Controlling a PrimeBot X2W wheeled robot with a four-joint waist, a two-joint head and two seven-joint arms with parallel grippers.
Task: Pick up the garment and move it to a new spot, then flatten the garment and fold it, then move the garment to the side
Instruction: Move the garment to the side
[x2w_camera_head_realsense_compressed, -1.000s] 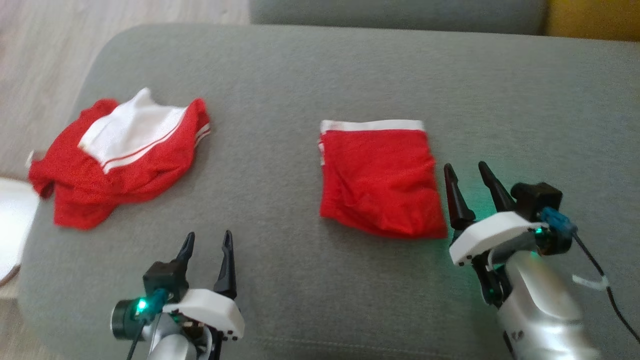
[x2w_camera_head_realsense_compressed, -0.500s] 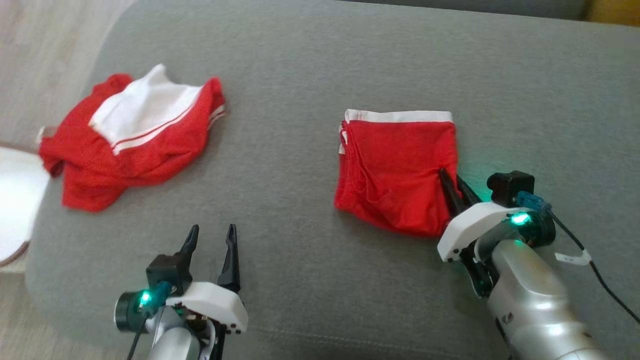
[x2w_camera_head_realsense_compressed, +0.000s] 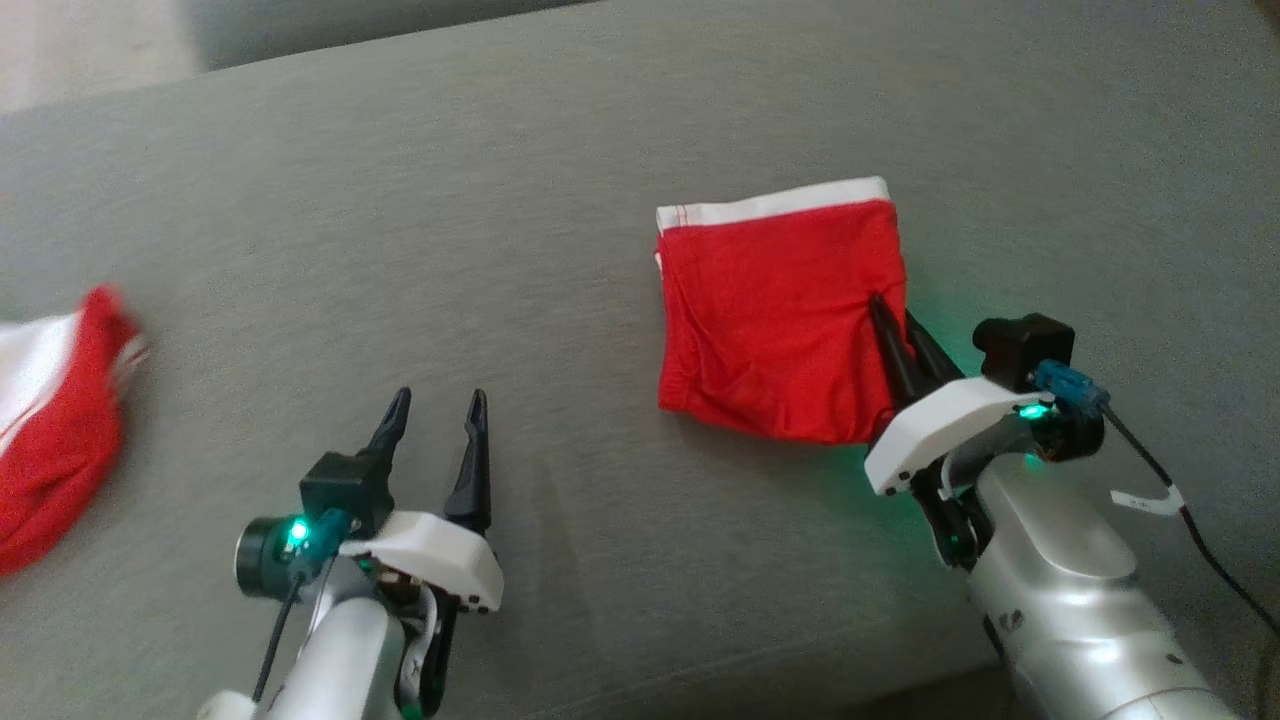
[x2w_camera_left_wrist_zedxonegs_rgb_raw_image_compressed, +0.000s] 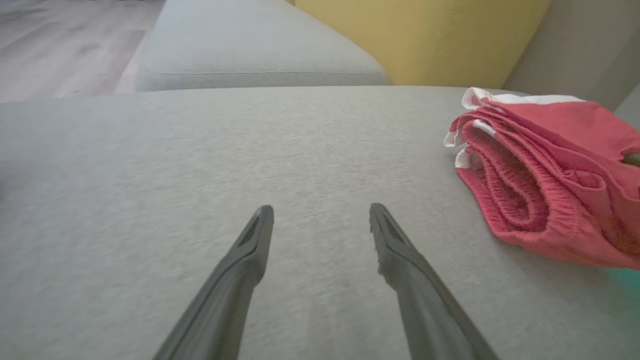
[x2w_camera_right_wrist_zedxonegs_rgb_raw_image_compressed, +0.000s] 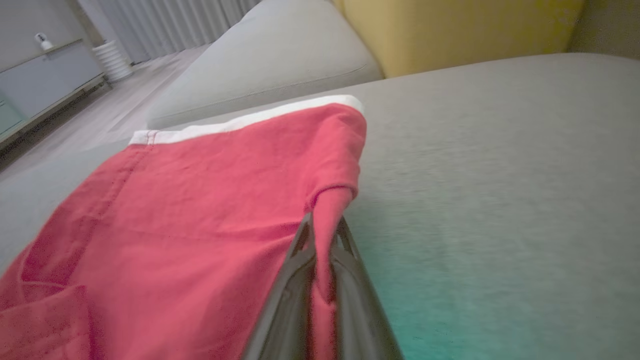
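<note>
Open surface of the grey cushion (x2w_camera_head_realsense_compressed: 480, 200) runs between the crumpled red garment (x2w_camera_head_realsense_compressed: 50, 440) at the left edge and the folded red garment (x2w_camera_head_realsense_compressed: 770, 320) right of centre. The left gripper (x2w_camera_head_realsense_compressed: 438, 402), fingers spread, stands in this lane, well apart from both. The right gripper (x2w_camera_head_realsense_compressed: 893, 312), pinched on the folded garment's right edge, blocks that side. Bare cushion lies beyond it.

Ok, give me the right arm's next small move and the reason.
Probably a move to the right: the right end effector is shut on the right edge of the folded red garment, which lies flat on the grey cushion, so sliding it over the cushion should bring it aside.
</note>
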